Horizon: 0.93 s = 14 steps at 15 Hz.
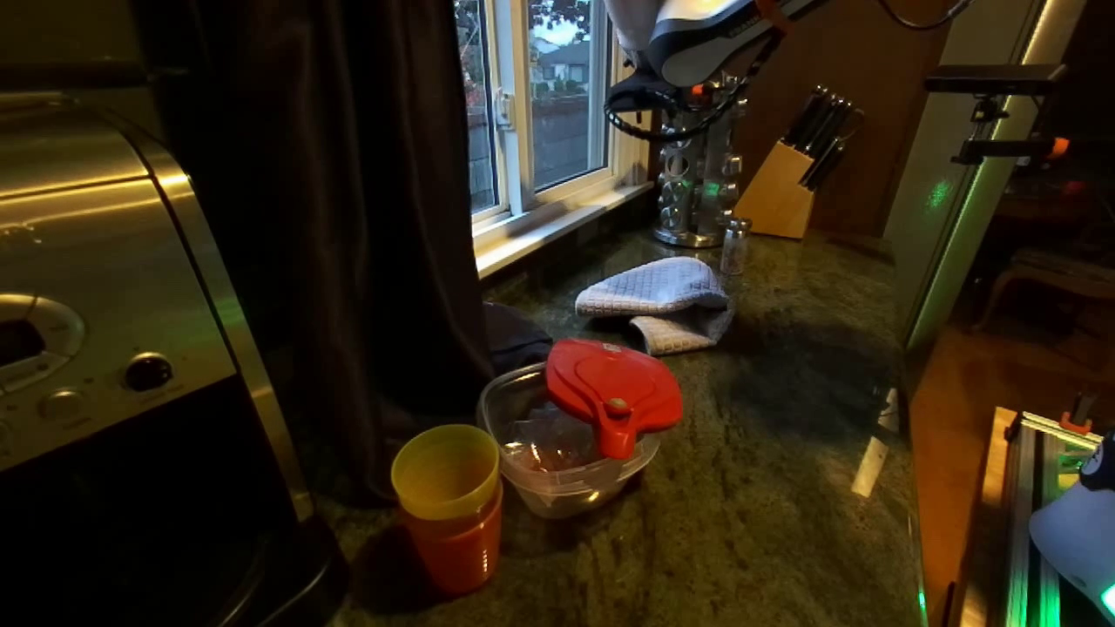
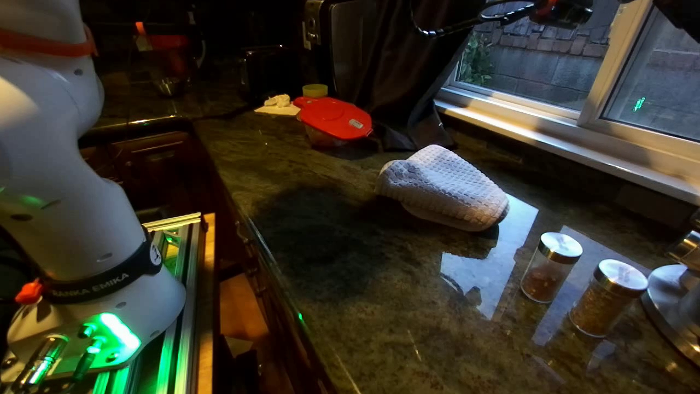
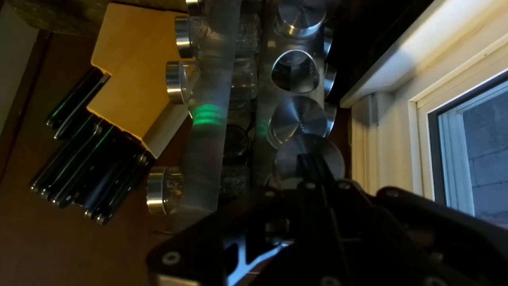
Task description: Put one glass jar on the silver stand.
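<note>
The silver stand is a tall rack tower on the counter, and its base shows at the right edge in an exterior view. In the wrist view the stand holds several jars with silver lids, and one round opening has no lid in it. My gripper is shut with nothing between its fingertips. The tips lie in front of a jar lid in the stand; I cannot tell whether they touch it. Two glass jars stand upright on the counter near the stand; one also shows here.
A wooden knife block stands beside the stand, and the window frame is close on its other side. A folded cloth, a glass bowl with a red lid and stacked cups are on the counter.
</note>
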Tool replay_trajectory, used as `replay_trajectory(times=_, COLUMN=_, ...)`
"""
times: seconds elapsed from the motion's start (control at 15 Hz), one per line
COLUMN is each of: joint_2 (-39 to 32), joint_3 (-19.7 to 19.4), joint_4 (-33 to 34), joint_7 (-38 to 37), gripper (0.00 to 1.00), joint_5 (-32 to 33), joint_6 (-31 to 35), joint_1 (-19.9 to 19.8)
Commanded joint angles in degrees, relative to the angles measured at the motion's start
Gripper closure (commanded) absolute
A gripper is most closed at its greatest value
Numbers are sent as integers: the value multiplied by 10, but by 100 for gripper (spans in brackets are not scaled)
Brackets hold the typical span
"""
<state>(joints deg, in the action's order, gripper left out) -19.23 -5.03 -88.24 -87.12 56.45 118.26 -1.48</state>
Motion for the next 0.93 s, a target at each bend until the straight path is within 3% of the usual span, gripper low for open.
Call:
replay_trajectory(times=0.0, joint_2=5, joint_3=-8, joint_4=-2, joint_7=-29, gripper=100, joint_5=2, joint_6=22, joint_1=3)
replay_trajectory(times=0.87, joint_2=-11, joint_3=-26, joint_4=22, joint_7=-87, gripper=100, joint_5=23, joint_6=35, joint_1=0)
